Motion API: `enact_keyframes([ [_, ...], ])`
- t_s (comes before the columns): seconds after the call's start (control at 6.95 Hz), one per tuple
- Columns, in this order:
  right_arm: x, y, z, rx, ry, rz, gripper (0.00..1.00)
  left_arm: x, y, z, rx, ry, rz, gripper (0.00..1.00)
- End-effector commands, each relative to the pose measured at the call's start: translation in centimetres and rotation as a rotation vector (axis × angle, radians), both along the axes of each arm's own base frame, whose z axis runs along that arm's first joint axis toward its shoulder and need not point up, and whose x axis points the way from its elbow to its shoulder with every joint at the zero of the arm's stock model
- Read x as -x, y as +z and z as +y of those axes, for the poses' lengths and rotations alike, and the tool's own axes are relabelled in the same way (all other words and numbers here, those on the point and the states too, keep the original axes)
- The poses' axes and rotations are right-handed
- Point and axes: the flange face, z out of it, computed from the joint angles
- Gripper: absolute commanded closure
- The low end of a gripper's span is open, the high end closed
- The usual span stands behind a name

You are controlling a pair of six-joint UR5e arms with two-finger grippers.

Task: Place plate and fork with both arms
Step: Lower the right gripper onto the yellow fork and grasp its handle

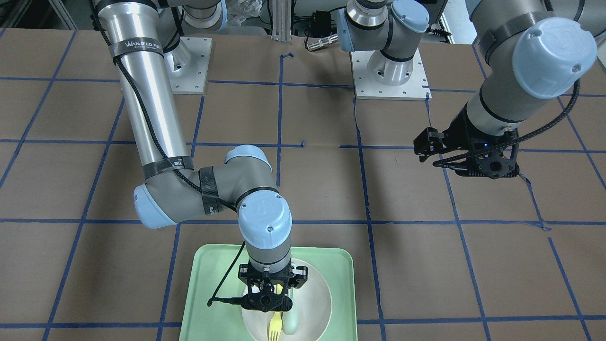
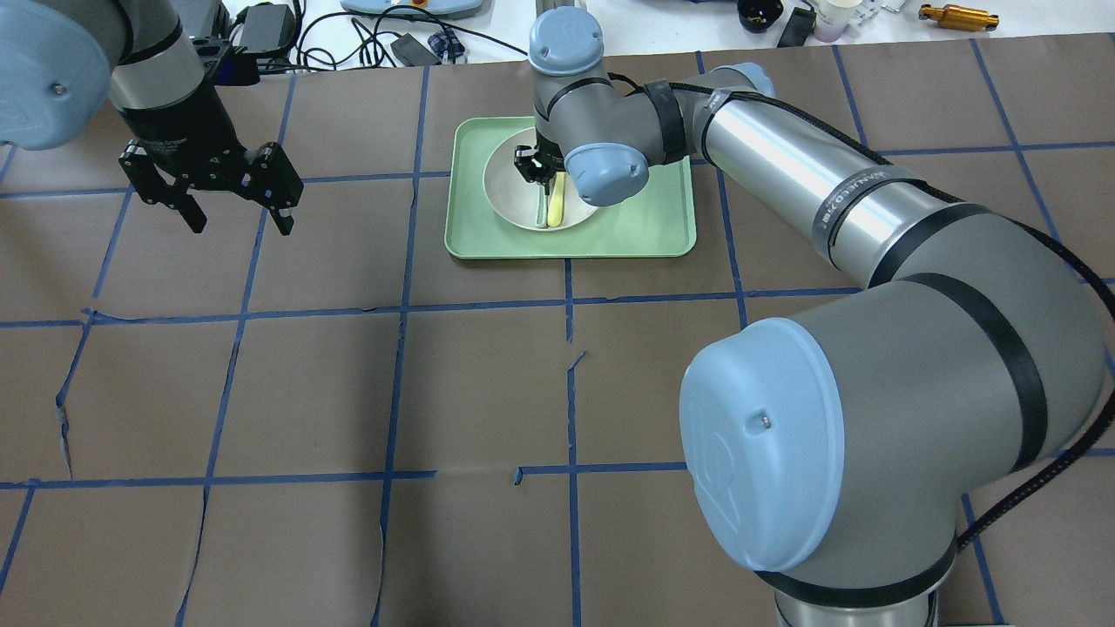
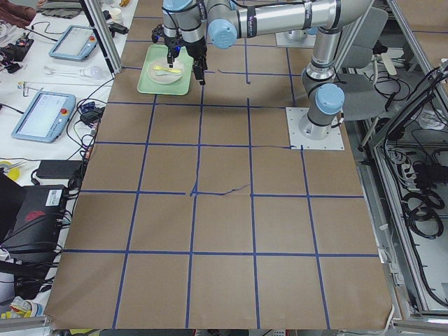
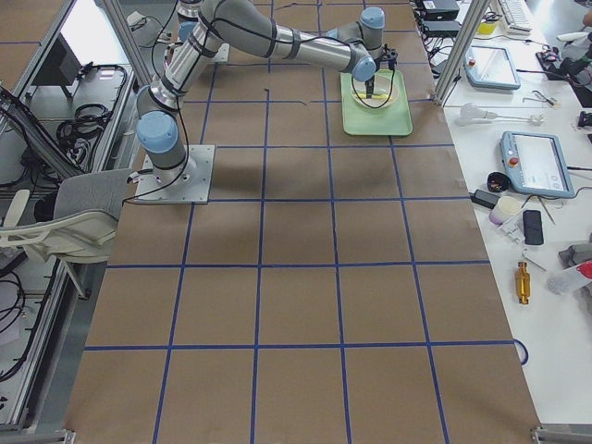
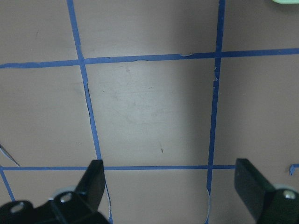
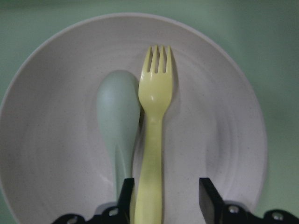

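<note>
The off-white plate (image 1: pixel 312 293) sits on the mint-green tray (image 1: pixel 208 284) at the table's far side. The pale-yellow fork (image 6: pixel 156 93) lies flat in the plate (image 6: pixel 56 116), next to a grey-green spoon (image 6: pixel 117 107). My right gripper (image 6: pixel 166 200) is open and low over the plate, one finger on each side of the fork's handle, with a gap on the right. It also shows in the overhead view (image 2: pixel 538 174), with the fork (image 2: pixel 558 198) by it. My left gripper (image 2: pixel 235 209) is open and empty above bare table, left of the tray (image 2: pixel 645 218).
Brown table paper with blue tape grid lines shows under the left gripper (image 5: pixel 173 186). The arm bases stand on white mounting plates (image 1: pixel 390 87). Tablets, cables and tools lie on the bench past the table's far edge (image 4: pixel 532 157).
</note>
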Motion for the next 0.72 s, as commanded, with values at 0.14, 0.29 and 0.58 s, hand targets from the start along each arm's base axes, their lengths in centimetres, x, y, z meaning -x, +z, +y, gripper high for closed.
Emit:
enact_keyframes([
  [0.14, -0.8, -0.9, 0.2, 0.009, 0.008, 0.002, 0.5, 0.0, 1.1, 0.3, 0.027, 0.003, 0.001, 0.0],
  [0.29, -0.8, -1.1, 0.3, 0.006, 0.003, 0.006, 0.5, -0.1, 1.5, 0.9, 0.03, 0.006, 0.001, 0.0],
  [0.58, -0.7, -1.1, 0.4, 0.003, -0.017, 0.007, 0.5, 0.0, 1.4, 1.7, 0.026, -0.005, -0.012, 0.0],
])
